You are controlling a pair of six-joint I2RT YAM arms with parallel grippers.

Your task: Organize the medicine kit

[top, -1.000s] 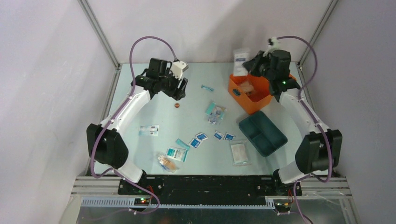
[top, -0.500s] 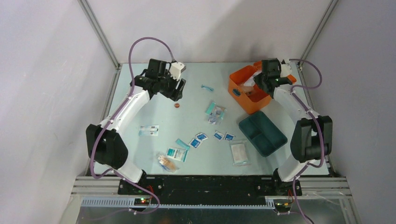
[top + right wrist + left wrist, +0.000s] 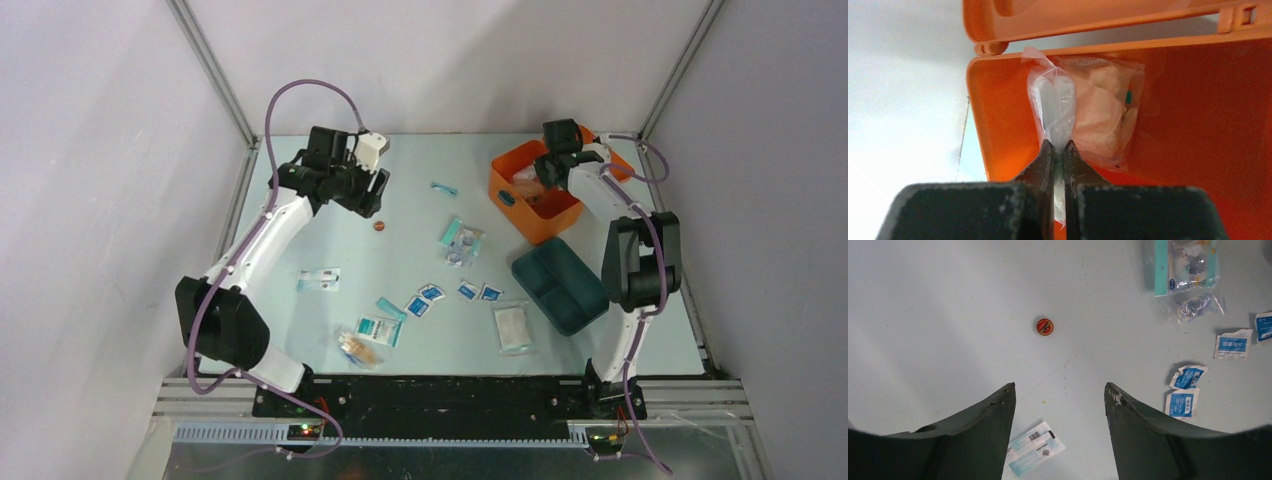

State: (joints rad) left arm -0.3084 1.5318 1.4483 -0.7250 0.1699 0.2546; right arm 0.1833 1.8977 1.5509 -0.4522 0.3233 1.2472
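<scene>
1. The right gripper has come down. A second ago it hung above the kit with a packet lifted clear. Now it reaches inside the orange case, and its arm has folded in closer.
2. The left gripper has shifted slightly toward the far left. The loose things on the surface lie as before.
3. The right gripper's jaws are almost closed, pinching the edge of a clear packet with white contents. The packet leans against a wider bag inside the case.
4. The left gripper is spread wide and holds nothing. It hovers above the surface, with a small red disc ahead of its fingers.
5. The kit stands at the far right of the surface with its lid open. Its teal tray lies out on the surface, just beside the kit on the near side.
6. Only the right wrist view shows the pinch; from the top the wrist covers it, but some of what is inside the kit can be seen. The left wrist view shows blue-white sachets and a barcoded slip up close. Only the top view shows the tray and both arms.
</scene>
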